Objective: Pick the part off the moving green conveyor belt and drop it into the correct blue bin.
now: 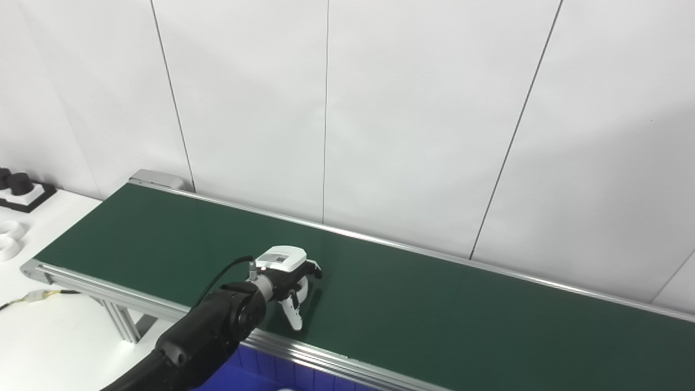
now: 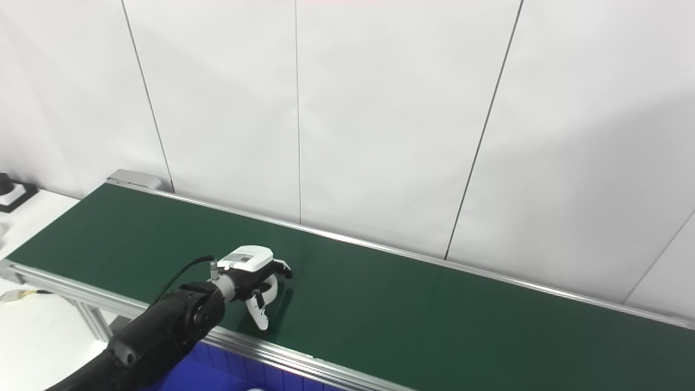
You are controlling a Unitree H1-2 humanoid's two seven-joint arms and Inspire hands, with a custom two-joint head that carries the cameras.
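Observation:
The green conveyor belt [image 1: 434,304] runs from the upper left to the lower right. My left hand [image 1: 290,277] is over the belt's near side, its white back facing up. Its fingers [image 1: 314,268] curl downward and its thumb [image 1: 295,317] points down at the belt surface. A white curved shape sits between the fingers and the thumb; it is a ring part, not a piece of the hand. No loose part shows on the belt. The rim of a blue bin [image 1: 260,366] shows below the belt's near rail. My right hand is out of view.
The belt's aluminium rail [image 1: 326,361] and frame legs [image 1: 122,320] border the near side. On the white table at the left are a black-and-white fixture [image 1: 21,190], white ring-like pieces [image 1: 8,239] and a yellow-tagged cable [image 1: 40,296]. A white panel wall stands behind the belt.

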